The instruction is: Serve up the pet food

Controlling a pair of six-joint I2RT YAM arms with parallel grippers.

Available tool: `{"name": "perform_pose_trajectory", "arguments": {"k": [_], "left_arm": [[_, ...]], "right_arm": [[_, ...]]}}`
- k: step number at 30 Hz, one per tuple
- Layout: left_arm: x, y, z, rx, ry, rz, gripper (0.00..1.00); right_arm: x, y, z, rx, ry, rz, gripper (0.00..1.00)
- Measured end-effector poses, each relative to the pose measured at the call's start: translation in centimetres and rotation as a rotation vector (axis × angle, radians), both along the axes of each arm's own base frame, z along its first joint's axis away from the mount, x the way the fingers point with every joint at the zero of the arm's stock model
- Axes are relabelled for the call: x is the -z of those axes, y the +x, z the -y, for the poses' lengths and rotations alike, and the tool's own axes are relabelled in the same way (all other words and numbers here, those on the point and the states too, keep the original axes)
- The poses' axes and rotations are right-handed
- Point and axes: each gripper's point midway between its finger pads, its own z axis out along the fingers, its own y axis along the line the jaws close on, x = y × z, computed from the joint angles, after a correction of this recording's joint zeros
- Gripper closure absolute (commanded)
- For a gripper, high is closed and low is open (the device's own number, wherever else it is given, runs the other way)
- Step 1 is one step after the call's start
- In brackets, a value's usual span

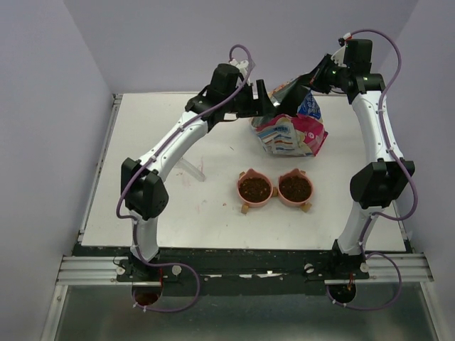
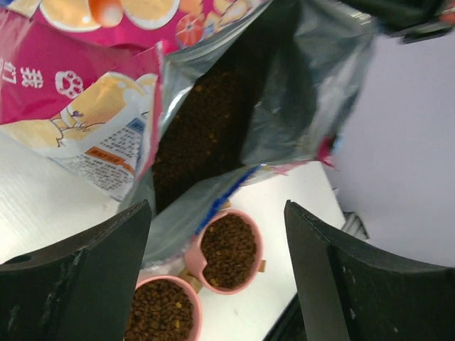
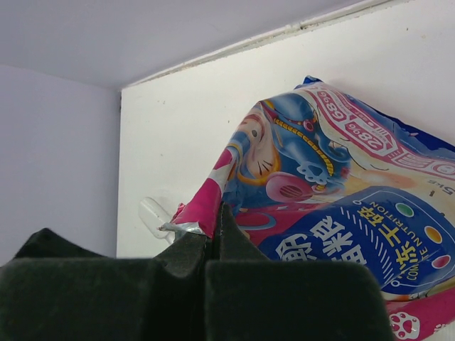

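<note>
Right, table [image 1: 126, 234] first: printed bag [image 1: 291, 131] at 12 o'clock, mouth gaping. At 6 o'clock of bag, twin pink bowls [image 1: 274, 188], both filled with pet food [image 1: 254, 188]; more inside bag. Bag's top edge pinched tight in right gripper [image 3: 213, 234]. At bag's mouth, left gripper [image 2: 217, 213] spread wide, holding nothing. Serving looks done. Next, I'd say: stand bag upright, release without spilling.

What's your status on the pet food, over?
Left gripper open at bag mouth. Right gripper shut on bag's top edge. Kibble in both bowls, more in bag. Nothing blocking.
</note>
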Motion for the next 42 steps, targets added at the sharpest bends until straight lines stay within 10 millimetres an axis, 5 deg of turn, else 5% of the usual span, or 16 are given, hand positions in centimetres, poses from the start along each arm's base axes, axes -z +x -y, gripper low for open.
{"name": "perform_pose_trajectory", "arguments": {"k": [4,7,16,20,23,30,36,42], "left_arm": [[3.8,0.5,0.8,-0.012,0.083,-0.037,0.24],[4.8,0.9,0.5,-0.037,0.12,-0.029,0.24],[2.7,2.4,-1.0,-0.149,0.116,0.091,0.2],[1.4,3.8,-0.2,-0.161,0.088,0.121,0.28],[0.6,6.0,1.6,-0.161,0.047,0.137,0.42],[5.7,6.7,2.3,-0.169,0.084,0.03,0.45],[6.4,6.2,2.7,-0.155,0.073,-0.004,0.6],[5.7,6.7,3.1,-0.141,0.069,-0.003,0.98]], "right_arm": [[0.0,-0.1,0.0,-0.002,0.001,-0.002,1.0],[0.0,-0.3,0.0,-0.003,0.0,-0.006,1.0],[-0.1,-0.5,-0.1,-0.011,-0.007,-0.004,1.0],[0.0,-0.6,-0.1,-0.012,-0.006,-0.005,1.0],[-0.1,-0.6,-0.1,-0.012,-0.006,-0.005,1.0],[0.0,-0.7,-0.2,-0.015,-0.005,-0.009,1.0],[0.0,-1.2,-1.1,-0.037,-0.014,-0.014,1.0],[-0.3,-1.4,-3.6,-0.08,-0.034,0.002,1.0]]}}
